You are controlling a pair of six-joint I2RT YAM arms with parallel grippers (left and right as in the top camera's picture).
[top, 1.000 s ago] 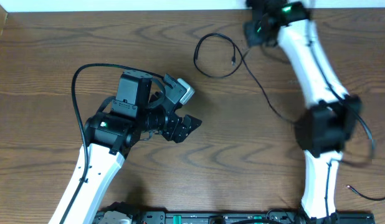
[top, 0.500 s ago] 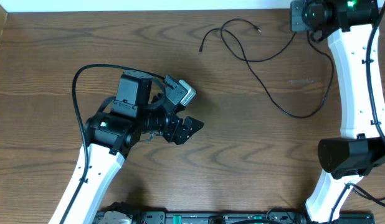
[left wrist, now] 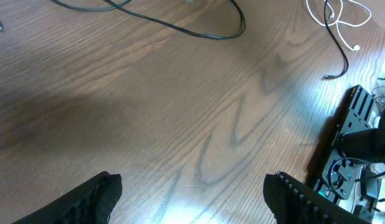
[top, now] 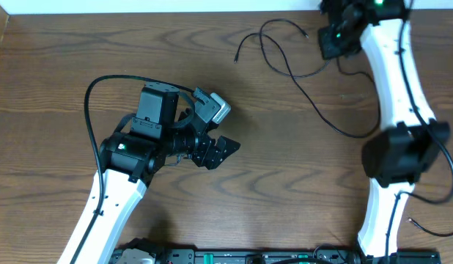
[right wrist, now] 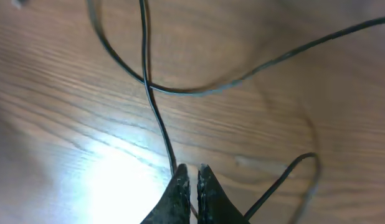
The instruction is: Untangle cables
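A long thin black cable (top: pixel 314 108) loops across the table's far right part, one plug end (top: pixel 236 59) lying free near the middle back. My right gripper (top: pixel 331 42) is at the far edge over this cable. In the right wrist view its fingers (right wrist: pixel 191 169) are pressed together with the black cable (right wrist: pixel 144 62) running in between them. My left gripper (top: pixel 225 149) hovers open over bare wood at mid-table, nothing between its fingers (left wrist: pixel 192 193). A white cable (left wrist: pixel 342 14) and another black cable (left wrist: pixel 337 46) lie far off in the left wrist view.
A further black cable (top: pixel 432 229) lies at the front right beside the right arm's base. A black equipment rail (top: pixel 248 257) runs along the front edge. The table's back edge meets a white wall (top: pixel 138 6).
My right gripper has swung right along the back edge and then partly back left, dragging the black cable out to the right. The left arm has not moved.
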